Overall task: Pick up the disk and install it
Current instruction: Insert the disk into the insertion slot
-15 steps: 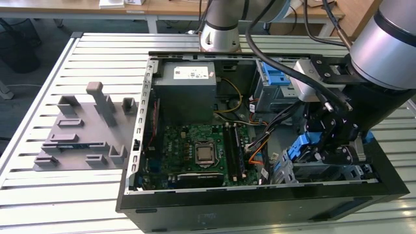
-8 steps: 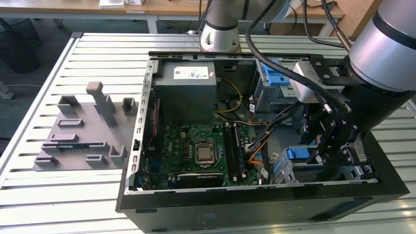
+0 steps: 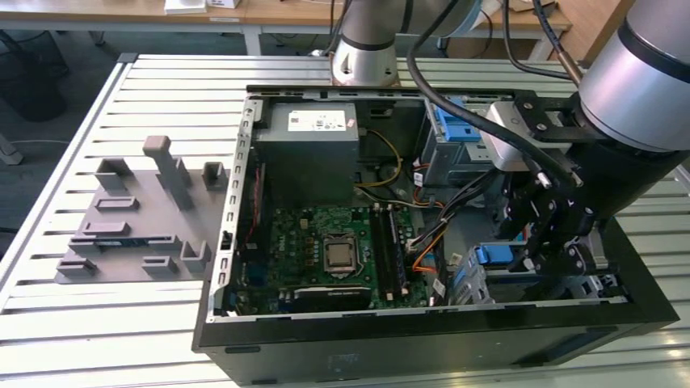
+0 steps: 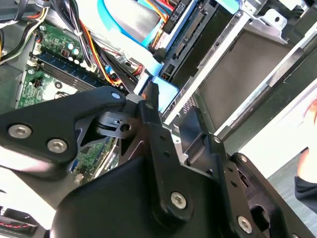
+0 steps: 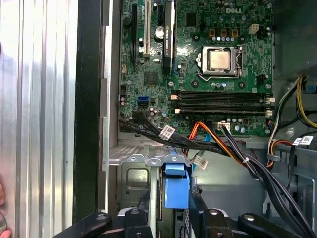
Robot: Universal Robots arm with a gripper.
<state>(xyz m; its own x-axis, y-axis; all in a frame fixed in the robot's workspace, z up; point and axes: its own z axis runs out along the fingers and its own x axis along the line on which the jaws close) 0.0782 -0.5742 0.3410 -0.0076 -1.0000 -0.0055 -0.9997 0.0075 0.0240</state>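
Note:
The disk (image 5: 177, 191) stands on edge in the drive cage (image 5: 132, 174) at the open computer case's front corner, and its blue plastic frame faces the camera in the first wrist view. My gripper (image 5: 171, 201) reaches down into that cage with a black finger on each side of the disk, not yet shut on it. In the second wrist view one fingertip (image 4: 151, 96) is beside the blue frame of the disk (image 4: 167, 91). At the exterior view's right, the gripper (image 3: 534, 259) hangs inside the case beside the blue of the disk (image 3: 496, 255).
The green motherboard (image 3: 334, 250) fills the case floor, with the grey power-supply box (image 3: 313, 133) behind it. Orange and black cables (image 5: 218, 144) run close past the cage. A second blue-framed bay (image 3: 458, 129) sits further back. A grey fixture block (image 3: 140, 218) lies on the slatted table.

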